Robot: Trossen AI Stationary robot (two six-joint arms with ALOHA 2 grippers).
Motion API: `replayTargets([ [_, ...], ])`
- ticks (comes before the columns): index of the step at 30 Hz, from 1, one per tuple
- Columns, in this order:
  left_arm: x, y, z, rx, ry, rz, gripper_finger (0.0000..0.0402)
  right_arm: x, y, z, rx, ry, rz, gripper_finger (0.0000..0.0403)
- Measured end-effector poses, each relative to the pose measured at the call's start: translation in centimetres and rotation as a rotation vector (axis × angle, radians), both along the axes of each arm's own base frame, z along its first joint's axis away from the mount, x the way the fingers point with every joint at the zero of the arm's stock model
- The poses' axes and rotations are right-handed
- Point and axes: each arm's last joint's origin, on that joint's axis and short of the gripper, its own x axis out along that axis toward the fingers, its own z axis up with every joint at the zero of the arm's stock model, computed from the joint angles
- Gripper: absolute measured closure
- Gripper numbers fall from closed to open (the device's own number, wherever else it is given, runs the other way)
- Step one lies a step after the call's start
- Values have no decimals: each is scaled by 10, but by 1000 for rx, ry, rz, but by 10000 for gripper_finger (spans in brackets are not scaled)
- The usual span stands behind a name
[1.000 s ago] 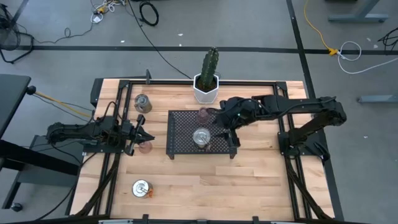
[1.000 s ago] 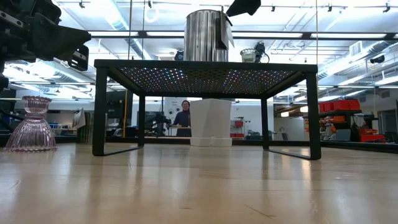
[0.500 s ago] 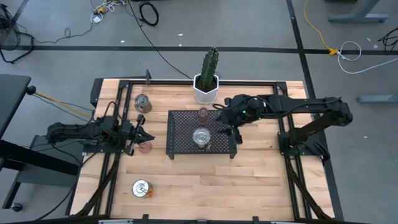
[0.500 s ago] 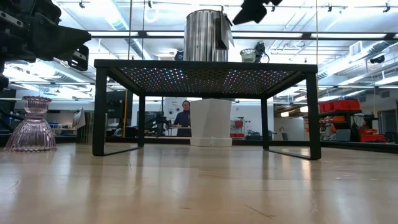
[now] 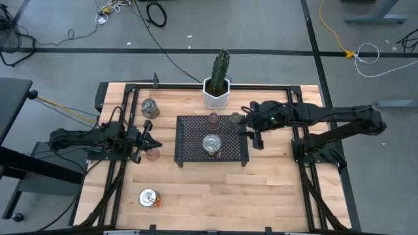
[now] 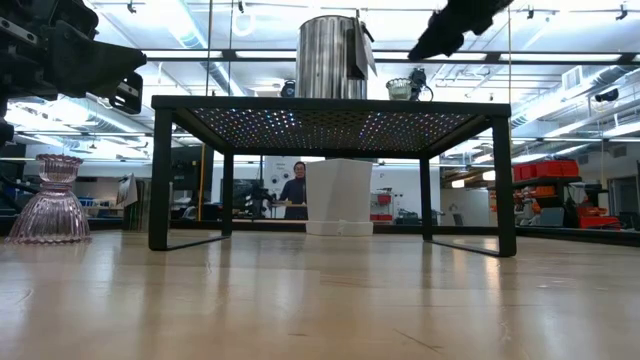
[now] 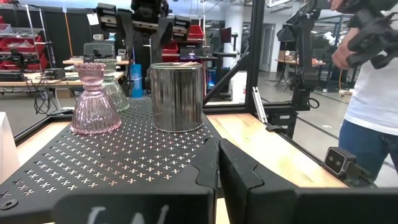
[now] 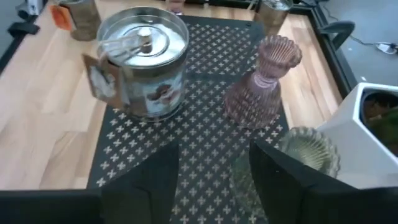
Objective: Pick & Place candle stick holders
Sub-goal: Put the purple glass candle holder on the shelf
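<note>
A black mesh tray (image 5: 196,153) sat mid-worktop (image 5: 261,189), carrying a silver holder (image 5: 211,143), a pink glass holder (image 5: 213,119) and a greenish glass holder (image 5: 235,120). The right pincer (image 5: 256,140) hung just beside the tray's right edge, fingers parted, empty. The left pincer (image 5: 151,141) was closed beside another pink holder (image 5: 153,154), left of the tray. Two silver holders (image 5: 149,108) (image 5: 149,196) stood apart on the worktop.

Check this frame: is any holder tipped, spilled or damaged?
Nothing stands out. The silver holder, pink glass holder and greenish glass holder stand upright on the mesh tray; nothing is spilled or visibly damaged.
</note>
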Motion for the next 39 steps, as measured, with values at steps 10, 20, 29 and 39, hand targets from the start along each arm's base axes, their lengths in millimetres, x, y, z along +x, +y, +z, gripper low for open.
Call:
replayTargets([
  [10, 0, 0, 0, 0, 0, 0, 383, -22, -4, -16, 13, -59, -4, 259],
  [20, 0, 0, 0, 0, 0, 0, 383, -38, -1, -36, 38, -206, 52, 302],
  [29, 0, 0, 0, 0, 0, 0, 383, -50, 2, -58, 90, -269, 99, 336],
  [39, 0, 0, 0, 0, 0, 0, 383, -68, 3, -73, 84, -322, 101, 378],
])
